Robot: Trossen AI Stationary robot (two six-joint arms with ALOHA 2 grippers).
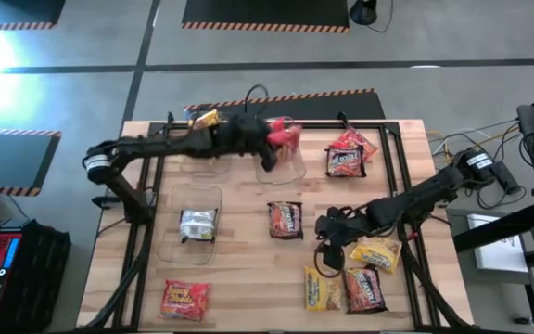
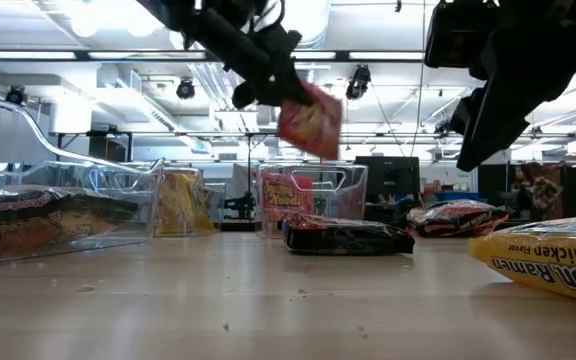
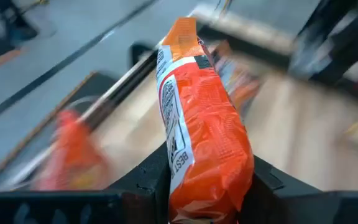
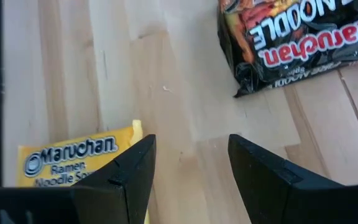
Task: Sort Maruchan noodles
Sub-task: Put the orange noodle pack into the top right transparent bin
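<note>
Overhead, crinkly red-orange packet (image 3: 204, 124) in left claw (image 3: 207, 186).

We read "Marucha" and below it "Ramen Noodle So" on the flat yellow crinkly plastic packet (image 4: 73, 163) lying on the bench in the right wrist view. On the dark brown-red plastic packet (image 4: 303, 37) near it, "Maruchan" and "NOODLE" stand upside down. In the low view, the yellow plastic packet at the bench's near right edge (image 2: 553, 260) shows "Chicken Flavor" and "Ramen". The red-orange plastic packet (image 3: 204, 130) in the left wrist view carries "BEST" on its white panel.
</note>
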